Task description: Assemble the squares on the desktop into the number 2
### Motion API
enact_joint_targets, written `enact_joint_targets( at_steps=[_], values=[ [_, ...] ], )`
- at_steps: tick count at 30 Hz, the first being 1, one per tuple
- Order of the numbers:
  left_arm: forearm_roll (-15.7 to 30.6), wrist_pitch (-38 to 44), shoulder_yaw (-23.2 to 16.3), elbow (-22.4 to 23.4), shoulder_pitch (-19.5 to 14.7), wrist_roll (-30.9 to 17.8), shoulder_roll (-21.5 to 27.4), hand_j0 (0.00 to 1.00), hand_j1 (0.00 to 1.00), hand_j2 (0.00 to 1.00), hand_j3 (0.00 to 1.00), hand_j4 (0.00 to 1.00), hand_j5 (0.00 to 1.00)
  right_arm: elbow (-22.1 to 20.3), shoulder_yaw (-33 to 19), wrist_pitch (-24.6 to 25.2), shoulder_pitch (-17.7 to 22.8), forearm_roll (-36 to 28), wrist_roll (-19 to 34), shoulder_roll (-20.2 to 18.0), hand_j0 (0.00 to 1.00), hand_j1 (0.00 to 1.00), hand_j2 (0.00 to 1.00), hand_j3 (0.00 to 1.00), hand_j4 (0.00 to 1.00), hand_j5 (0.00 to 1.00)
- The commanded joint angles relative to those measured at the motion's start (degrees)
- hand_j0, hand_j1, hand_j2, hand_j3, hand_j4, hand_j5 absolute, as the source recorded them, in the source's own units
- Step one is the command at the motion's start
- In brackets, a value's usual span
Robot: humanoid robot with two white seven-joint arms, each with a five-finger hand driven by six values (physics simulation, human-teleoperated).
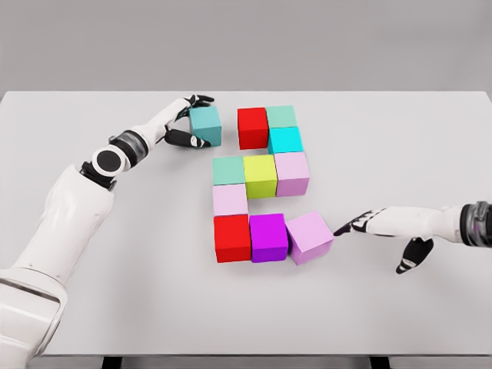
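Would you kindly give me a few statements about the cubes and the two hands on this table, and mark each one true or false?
1. The left hand grips the teal cube at the top left of the figure. True.
2. The red cube in the top row touches the teal cube. False: a gap of bare table lies between them.
3. The lilac cube at the bottom right sits skewed to its row. True.
4. The right hand holds the lilac cube lifted. False: its fingers are spread at the cube's right edge, and the cube rests on the table.
5. The yellow-green cube lies in the bottom row. False: it is in the middle row.
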Motion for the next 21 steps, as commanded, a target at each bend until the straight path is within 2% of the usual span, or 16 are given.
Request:
enact_joint_targets(
  at_steps=[1,7,9,12,16,18,21],
  values=[
    [0.2,0.1,0.1,-0.1,0.0,0.0,0.1,0.97,0.97,0.97,0.97,0.97,0.97,0.0,0.1,-0.1,0.0,-0.1,0.0,0.0,1.0,1.0,1.0,1.0,1.0,1.0],
    [0.4,-0.3,0.0,-0.5,0.2,-0.1,0.2,1.0,1.0,1.0,1.0,1.0,1.0,-0.1,0.2,-1.0,0.0,0.2,0.0,0.4,1.0,1.0,1.0,1.0,1.0,1.0],
    [0.4,-0.3,-0.1,-0.5,0.2,-0.1,0.5,1.0,1.0,1.0,1.0,1.0,1.0,-0.1,0.5,-3.6,0.0,0.2,0.0,0.4,1.0,1.0,1.0,1.0,1.0,1.0],
    [0.4,0.2,-0.3,-4.4,0.4,-0.4,1.5,1.0,1.0,1.0,1.0,1.0,1.0,-0.1,0.6,-4.0,0.0,0.2,0.0,0.4,1.0,1.0,1.0,1.0,1.0,1.0],
    [0.6,0.3,-0.8,-6.1,0.4,-0.8,4.9,1.0,1.0,1.0,1.0,1.0,1.0,-0.1,0.6,-5.5,0.1,0.2,0.0,0.4,1.0,1.0,1.0,1.0,1.0,1.0],
    [1.4,0.3,-2.5,-7.8,0.4,-1.9,7.2,1.0,1.0,1.0,1.0,1.0,1.0,-0.1,0.6,-6.3,0.2,0.2,0.0,0.4,1.0,1.0,1.0,1.0,1.0,1.0],
    [2.1,0.3,-2.5,-11.4,0.5,-7.9,11.8,1.0,1.0,1.0,1.0,1.0,1.0,-0.1,0.6,-7.1,0.2,0.2,0.0,0.4,1.0,1.0,1.0,1.0,1.0,1.0]
  ],
)
